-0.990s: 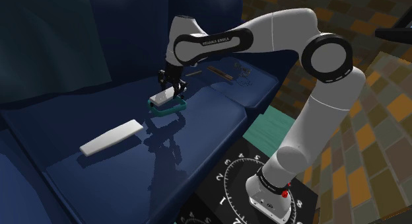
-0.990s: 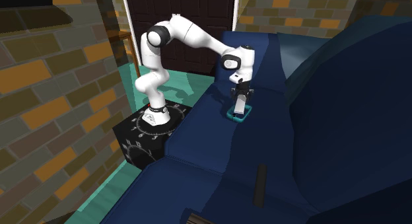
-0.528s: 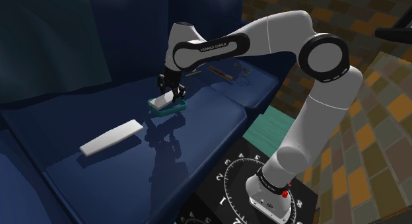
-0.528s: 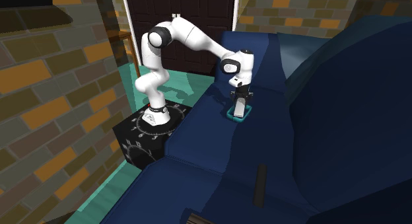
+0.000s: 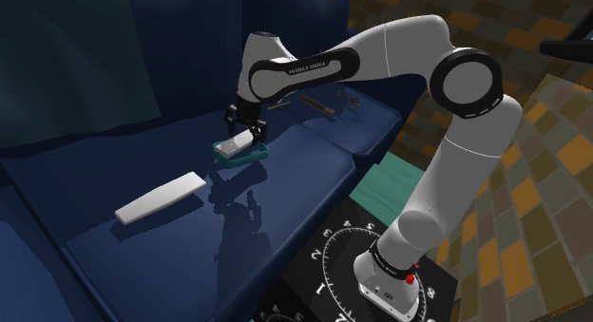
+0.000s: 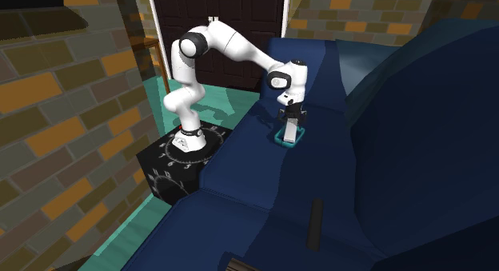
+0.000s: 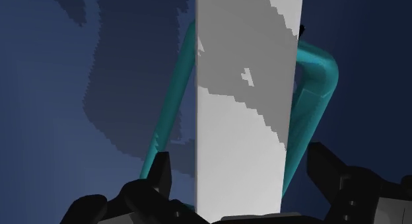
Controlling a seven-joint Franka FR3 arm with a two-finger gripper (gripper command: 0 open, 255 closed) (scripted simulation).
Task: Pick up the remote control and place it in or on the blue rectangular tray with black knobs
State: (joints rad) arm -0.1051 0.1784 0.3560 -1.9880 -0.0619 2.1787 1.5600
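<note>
The white remote (image 5: 234, 145) lay on the teal tray (image 5: 253, 158), on the sofa cushion (image 5: 171, 236) left of centre in the shoulder view. The gripper (image 5: 245, 130) hung just above, its fingers spread either side of the remote without touching it. The placing looked done. The next move called for a straight lift clear.
</note>
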